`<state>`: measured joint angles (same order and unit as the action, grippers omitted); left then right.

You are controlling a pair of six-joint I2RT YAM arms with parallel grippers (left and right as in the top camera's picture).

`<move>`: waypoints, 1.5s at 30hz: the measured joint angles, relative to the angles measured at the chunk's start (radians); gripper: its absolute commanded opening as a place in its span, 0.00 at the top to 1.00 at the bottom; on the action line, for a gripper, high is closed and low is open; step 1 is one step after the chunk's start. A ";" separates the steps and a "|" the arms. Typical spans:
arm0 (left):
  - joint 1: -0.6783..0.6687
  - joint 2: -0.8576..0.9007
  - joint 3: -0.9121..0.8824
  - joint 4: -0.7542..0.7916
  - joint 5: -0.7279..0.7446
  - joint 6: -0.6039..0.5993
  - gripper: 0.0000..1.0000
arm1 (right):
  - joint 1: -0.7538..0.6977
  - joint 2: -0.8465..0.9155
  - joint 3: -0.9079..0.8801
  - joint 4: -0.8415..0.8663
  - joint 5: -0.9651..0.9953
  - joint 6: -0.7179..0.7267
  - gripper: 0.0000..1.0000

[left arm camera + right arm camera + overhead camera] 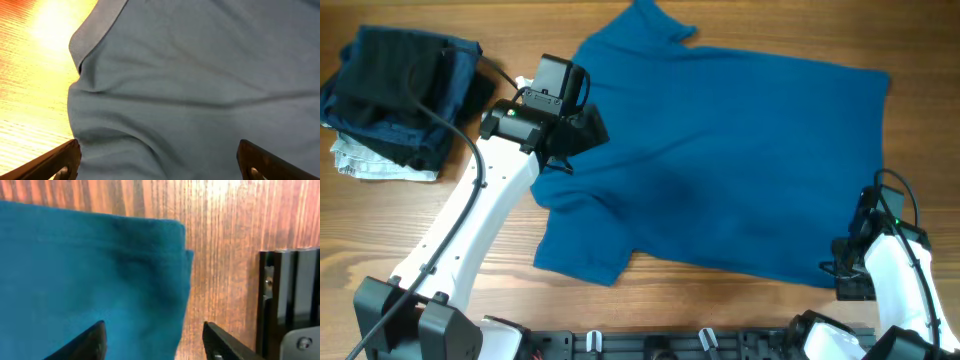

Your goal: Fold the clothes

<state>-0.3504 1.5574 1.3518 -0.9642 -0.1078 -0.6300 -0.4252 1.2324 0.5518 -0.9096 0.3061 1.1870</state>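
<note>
blue and soft, the large mid-blue short-sleeved t-shirt [720, 170] lies spread nearly flat on the brown wood-grain table [700, 300], collar end towards the left arm and hem towards the right. a pile of darker navy and black folded garments [400, 90] sits well apart at the far left.

the left gripper [157, 162] hangs over the shoulder just beside the ribbed collar [95, 30], spread as wide as it goes and holding nothing. the right gripper [155, 340] is part-way parted at the squared hem corner [177, 235], with the cloth edge in the gap but not pinched.

the step looks like taking hold of one long side for the first fold. to do it well, each gripper should come down until its tips press the table, then close on both layers a little inside the edge, not on the very rim. the two pinches want to match along the same side, or the fold will come out skewed. the slack wrinkles near the collar could bunch, so lift gently and evenly.
</note>
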 measured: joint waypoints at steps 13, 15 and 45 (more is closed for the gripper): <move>0.088 0.000 0.000 -0.042 -0.003 -0.001 0.00 | 0.000 0.002 -0.067 0.062 -0.014 0.069 0.52; 0.101 0.000 0.000 -0.045 -0.005 -0.001 0.00 | 0.000 0.002 -0.073 0.108 -0.018 0.027 0.47; 0.105 0.002 -0.479 -0.005 0.091 0.048 0.19 | 0.005 0.168 0.009 0.226 -0.064 -0.090 0.88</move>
<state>-0.2455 1.5589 0.8726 -0.9695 -0.0166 -0.5816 -0.4198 1.4002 0.5610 -0.6834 0.2417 1.0973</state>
